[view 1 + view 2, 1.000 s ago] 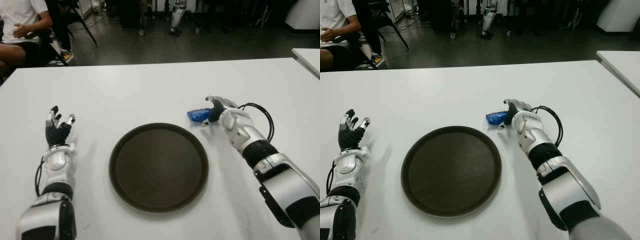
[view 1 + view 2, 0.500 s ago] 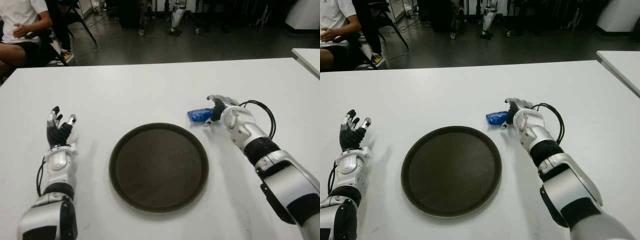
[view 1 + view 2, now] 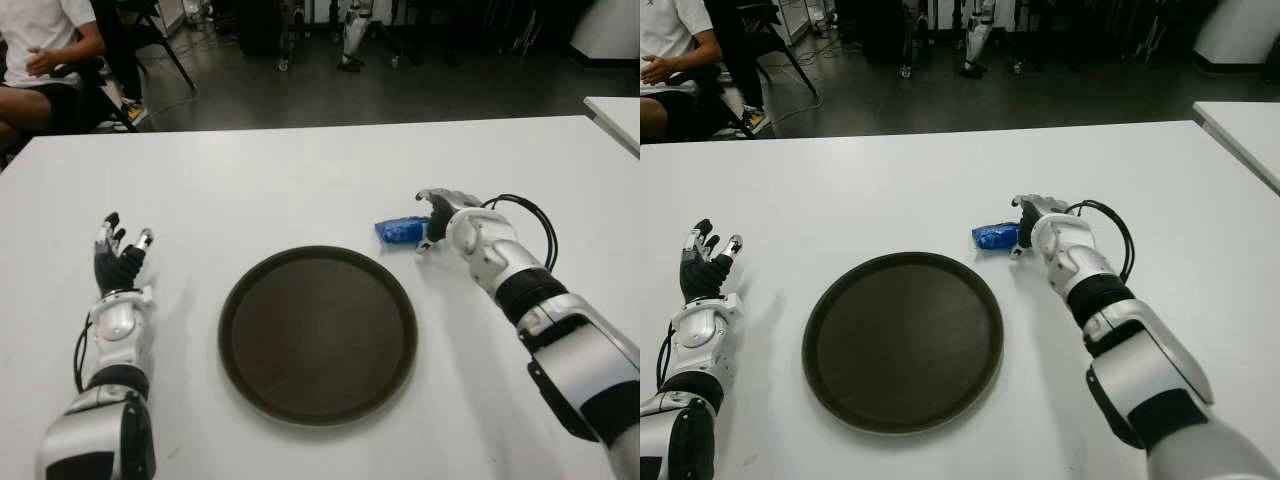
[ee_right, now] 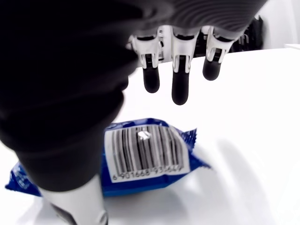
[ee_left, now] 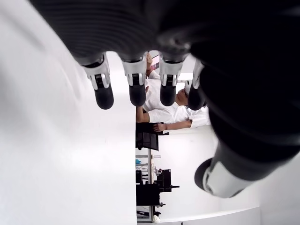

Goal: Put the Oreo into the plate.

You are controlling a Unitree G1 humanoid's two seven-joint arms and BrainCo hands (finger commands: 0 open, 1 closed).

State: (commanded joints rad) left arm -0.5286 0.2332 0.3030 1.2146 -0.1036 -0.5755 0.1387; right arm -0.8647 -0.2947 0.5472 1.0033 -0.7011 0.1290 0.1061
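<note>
White table (image 3: 300,170) under everything. Our Oreo (image 3: 398,231), a blue packet lying barcode up, sits below the right hand (image 3: 440,212)'s extended fingers (image 4: 180,86), ungrasped; we judge it's a pre-grasp pose. Plate (image 3: 318,333) nearby, nothing in it. Left hand (image 3: 118,262) idle, fingers relaxed.

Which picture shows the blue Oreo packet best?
The right wrist view: the Oreo packet fills it, barcode up, under the open right hand. Both eye views show it small, beside the plate. The left wrist view misses it.
</note>
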